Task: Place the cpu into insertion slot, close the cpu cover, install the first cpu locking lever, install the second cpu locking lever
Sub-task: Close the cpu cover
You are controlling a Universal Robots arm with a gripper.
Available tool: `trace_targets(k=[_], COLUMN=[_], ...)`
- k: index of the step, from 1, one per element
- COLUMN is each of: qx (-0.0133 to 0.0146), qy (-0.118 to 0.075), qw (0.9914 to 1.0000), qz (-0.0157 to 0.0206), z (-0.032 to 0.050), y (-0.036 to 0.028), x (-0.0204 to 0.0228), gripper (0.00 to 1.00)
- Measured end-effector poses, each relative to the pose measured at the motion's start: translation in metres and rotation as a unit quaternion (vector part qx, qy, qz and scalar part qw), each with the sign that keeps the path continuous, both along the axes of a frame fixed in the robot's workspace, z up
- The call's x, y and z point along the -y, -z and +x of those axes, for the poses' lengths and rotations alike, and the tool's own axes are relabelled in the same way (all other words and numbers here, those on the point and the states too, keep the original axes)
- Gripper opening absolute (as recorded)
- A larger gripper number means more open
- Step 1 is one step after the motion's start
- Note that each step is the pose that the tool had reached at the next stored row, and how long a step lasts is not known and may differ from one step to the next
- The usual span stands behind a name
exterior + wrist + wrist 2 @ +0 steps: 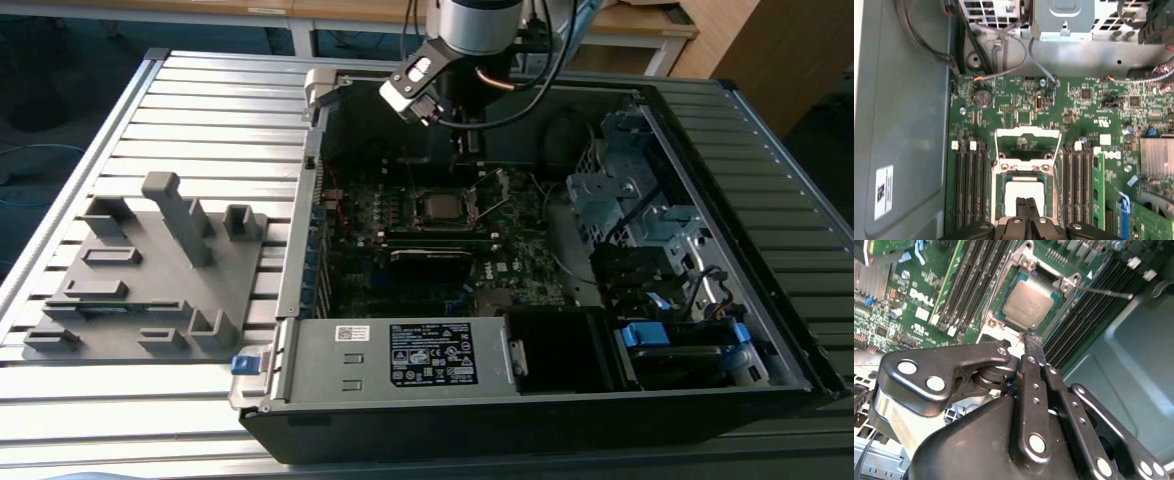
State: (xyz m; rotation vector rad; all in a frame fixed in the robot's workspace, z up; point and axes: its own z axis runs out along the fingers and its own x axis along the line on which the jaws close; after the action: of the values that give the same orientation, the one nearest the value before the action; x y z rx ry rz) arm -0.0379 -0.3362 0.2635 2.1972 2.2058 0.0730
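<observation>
The chip [1024, 194] sits in its socket [1000, 197] on the green board, with the cover [1028, 133] tipped up open beside it. The tool [1029, 202], pinched closed and empty, hovers at the chip's edge. Closing the cover seems in hand, and it calls for a gentle push on that raised frame.

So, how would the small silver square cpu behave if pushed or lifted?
The small flat silver-grey square cpu looks rigid with its metal top, so probably won't flex. Seated flat within the silvery-rimmed square insertion slot, it likely won't slide or tip when pushed. Its smooth top looks slippery.
</observation>
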Motion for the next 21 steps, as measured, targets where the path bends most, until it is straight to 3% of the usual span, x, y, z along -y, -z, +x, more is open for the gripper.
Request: trace_targets(k=[21], qx=[0.0000], qy=[0.000], qw=[1.00000], qz=[0.0000], z=[0.0489], y=[0.0006], x=[0.0000], gripper=[0.10])
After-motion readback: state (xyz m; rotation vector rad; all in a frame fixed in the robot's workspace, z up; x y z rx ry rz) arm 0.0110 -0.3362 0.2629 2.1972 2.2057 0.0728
